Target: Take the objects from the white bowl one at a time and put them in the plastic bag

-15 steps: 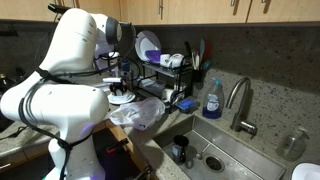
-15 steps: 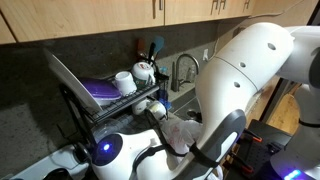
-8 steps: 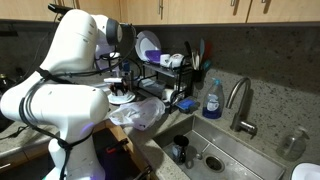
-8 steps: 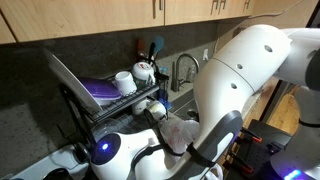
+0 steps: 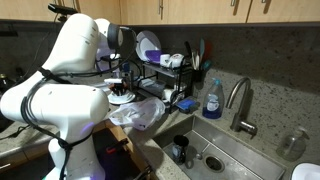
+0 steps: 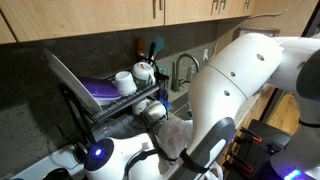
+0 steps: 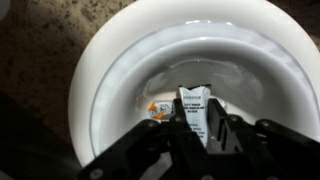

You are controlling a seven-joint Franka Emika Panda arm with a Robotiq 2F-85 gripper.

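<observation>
The wrist view looks down into the white bowl (image 7: 90,80). A white printed packet (image 7: 193,105) lies in it, beside a small orange-and-white item (image 7: 157,108). My gripper (image 7: 197,130) is down inside the bowl. Its dark fingers (image 7: 222,135) press against both sides of the packet. In an exterior view the gripper (image 5: 122,86) stands over the bowl (image 5: 121,98) on the counter. The crumpled translucent plastic bag (image 5: 140,113) lies right beside the bowl towards the sink. The bag (image 6: 175,135) also shows in an exterior view, half hidden by the arm.
A dish rack (image 5: 170,75) stands behind the bowl with a white plate (image 5: 148,47), a mug (image 6: 124,80) and a teapot (image 6: 145,71). The sink (image 5: 215,150), faucet (image 5: 240,100) and blue soap bottle (image 5: 212,100) lie past the bag.
The arm's large white link has swung a little across the exterior view. The gripper has stayed over the bowl.
</observation>
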